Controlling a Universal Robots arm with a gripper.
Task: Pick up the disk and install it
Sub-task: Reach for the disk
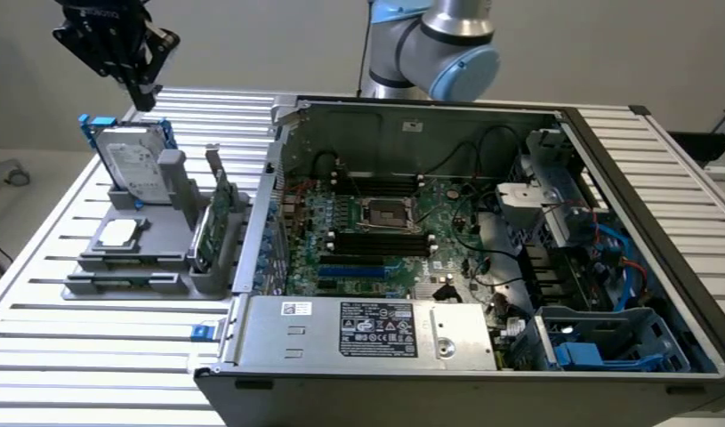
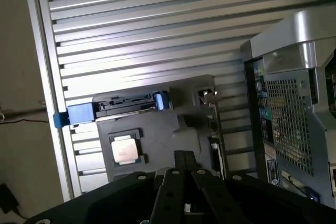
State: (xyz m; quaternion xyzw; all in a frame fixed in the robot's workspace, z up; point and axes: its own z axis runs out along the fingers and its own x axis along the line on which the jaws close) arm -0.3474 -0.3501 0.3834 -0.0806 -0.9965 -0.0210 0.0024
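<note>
Item 1. Disk [image 1: 134, 165]: we found it standing on edge in the grey holder [image 1: 149, 262] on the slatted tabletop [image 1: 89, 356]. In the exterior view it was at nine o'clock from the open computer case [image 1: 433, 120]. It had a pale label on its face, print unreadable.

Item 2. Power supply label [image 1: 378, 327], at six o'clock of the case: black and white, text too small for us to read.

Item 3. End effector [image 1: 142, 96]: fingers pressed together and holding nothing. It hung clear of the disk at its twelve o'clock.
</note>
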